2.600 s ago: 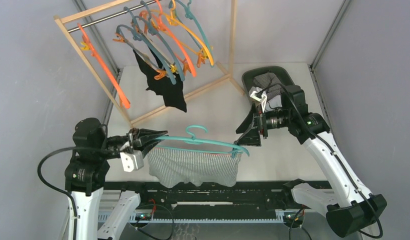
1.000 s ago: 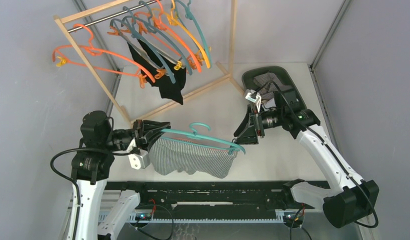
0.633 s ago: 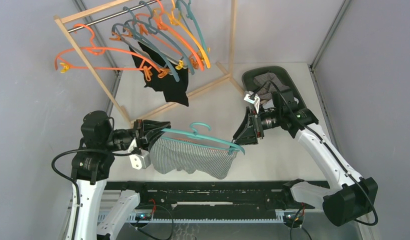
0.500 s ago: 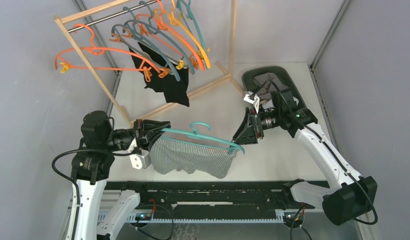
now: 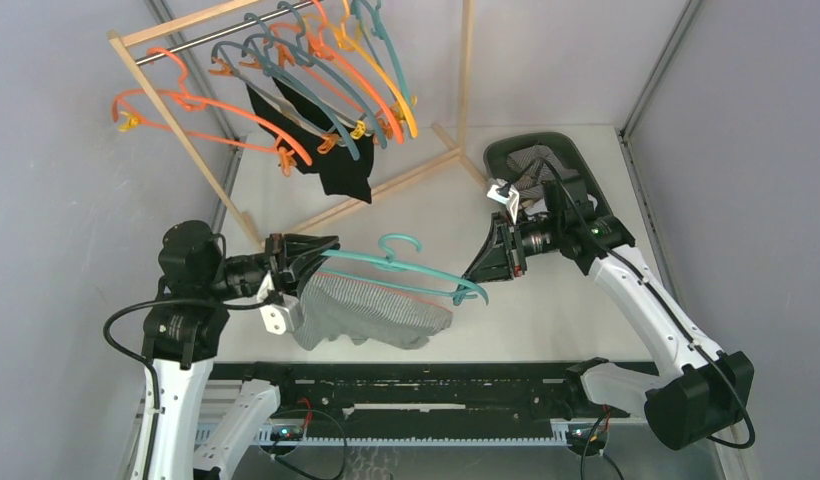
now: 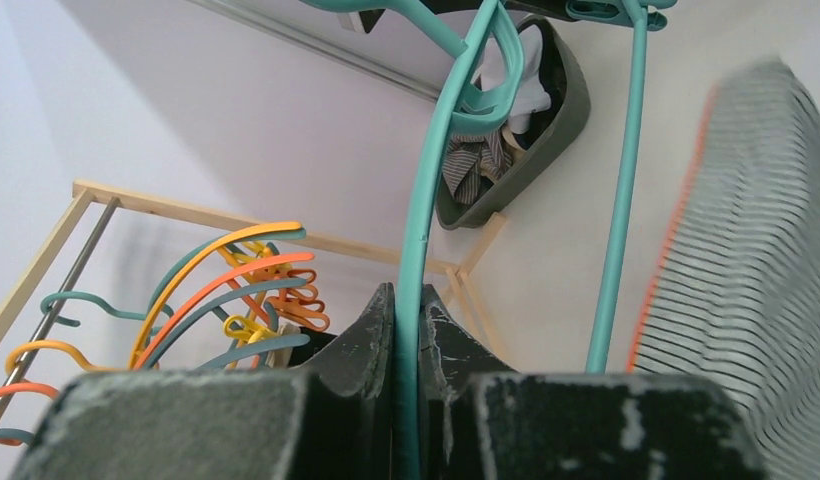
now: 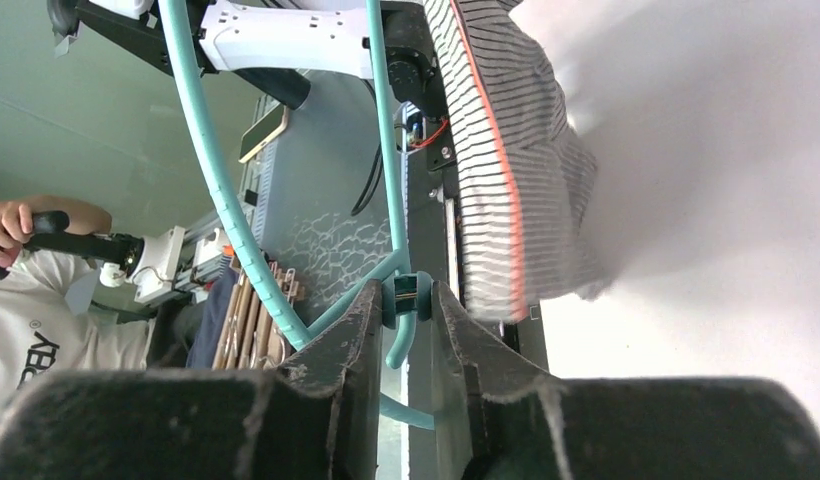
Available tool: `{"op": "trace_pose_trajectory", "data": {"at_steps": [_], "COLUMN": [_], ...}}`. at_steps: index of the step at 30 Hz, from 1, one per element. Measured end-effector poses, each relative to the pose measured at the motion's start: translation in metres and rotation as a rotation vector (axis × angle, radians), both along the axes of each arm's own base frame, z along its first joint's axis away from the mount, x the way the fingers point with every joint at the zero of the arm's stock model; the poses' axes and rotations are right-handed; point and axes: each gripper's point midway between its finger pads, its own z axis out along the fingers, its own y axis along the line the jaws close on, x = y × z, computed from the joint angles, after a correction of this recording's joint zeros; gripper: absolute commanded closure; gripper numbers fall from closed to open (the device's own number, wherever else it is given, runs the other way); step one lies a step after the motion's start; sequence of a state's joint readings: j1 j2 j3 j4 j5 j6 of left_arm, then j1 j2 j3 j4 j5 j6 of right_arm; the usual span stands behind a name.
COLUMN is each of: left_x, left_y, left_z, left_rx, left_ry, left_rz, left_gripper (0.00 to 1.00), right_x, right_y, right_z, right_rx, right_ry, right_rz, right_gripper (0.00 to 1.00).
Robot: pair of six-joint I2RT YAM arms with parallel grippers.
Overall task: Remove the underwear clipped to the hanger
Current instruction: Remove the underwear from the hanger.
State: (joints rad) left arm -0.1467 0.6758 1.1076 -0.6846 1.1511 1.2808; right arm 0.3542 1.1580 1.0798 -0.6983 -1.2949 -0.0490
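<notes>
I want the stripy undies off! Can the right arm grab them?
Probably not yet: the right gripper is shut on the teal hanger's clip, though the striped underwear hangs close beside it.

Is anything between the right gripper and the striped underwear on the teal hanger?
Only the end clip of the teal hanger, pinched in the right gripper. The striped underwear hangs beside it, its near corner off that clip. Nothing else visible is in the way.
</notes>
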Motion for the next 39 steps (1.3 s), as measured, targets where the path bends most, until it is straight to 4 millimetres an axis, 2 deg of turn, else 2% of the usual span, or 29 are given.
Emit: {"op": "trace_pose_trajectory", "data": {"at_steps": [1,2,4,5,6,8,14,19,22,25,30,39], "left_x": [0.000,0.001,0.002,0.003,0.003,0.003,0.007,0.014,0.016,0.018,0.019,0.020], "left_y": [0.000,0.000,0.001,0.001,0.001,0.001,0.001,0.003,0.002,0.002,0.001,-0.003], "left_z": [0.001,0.001,0.002,0.003,0.003,0.004,0.001,-0.007,-0.011,-0.011,-0.012,-0.010], "left_rx": [-0.002,-0.003,-0.005,-0.005,-0.007,-0.010,-0.013,-0.021,-0.035,-0.059,-0.094,-0.129], "left_ry": [0.001,-0.003,-0.004,-0.005,-0.003,-0.002,0.003,0.046,0.091,0.140,0.208,0.282], "left_rz": [0.002,0.006,0.010,0.014,0.016,0.017,0.028,0.056,0.070,0.089,0.110,0.125], "left_gripper": [1.00,1.00,1.00,1.00,1.00,1.00,1.00,1.00,1.00,1.00,1.00,1.00], "right_x": [0.001,0.001,0.002,0.003,0.004,0.007,0.026,0.040,0.039,0.034,0.023,0.014], "right_y": [0.000,0.001,0.001,0.001,0.001,0.000,-0.014,-0.028,-0.028,-0.024,-0.010,0.009], "right_z": [0.001,0.001,0.002,0.003,0.004,0.005,0.026,0.059,0.078,0.087,0.080,0.052], "right_rx": [0.001,0.002,0.003,0.004,0.003,0.004,0.042,0.066,0.071,0.067,0.023,-0.063], "right_ry": [-0.002,-0.004,-0.005,-0.008,-0.007,-0.023,-0.084,-0.180,-0.262,-0.336,-0.423,-0.503], "right_rz": [-0.002,-0.004,-0.009,-0.012,-0.018,-0.034,-0.145,-0.229,-0.242,-0.232,-0.177,-0.083], "right_gripper": [0.79,0.71,0.41,0.30,0.22,0.16,0.14,0.14,0.14,0.15,0.19,0.40]}}
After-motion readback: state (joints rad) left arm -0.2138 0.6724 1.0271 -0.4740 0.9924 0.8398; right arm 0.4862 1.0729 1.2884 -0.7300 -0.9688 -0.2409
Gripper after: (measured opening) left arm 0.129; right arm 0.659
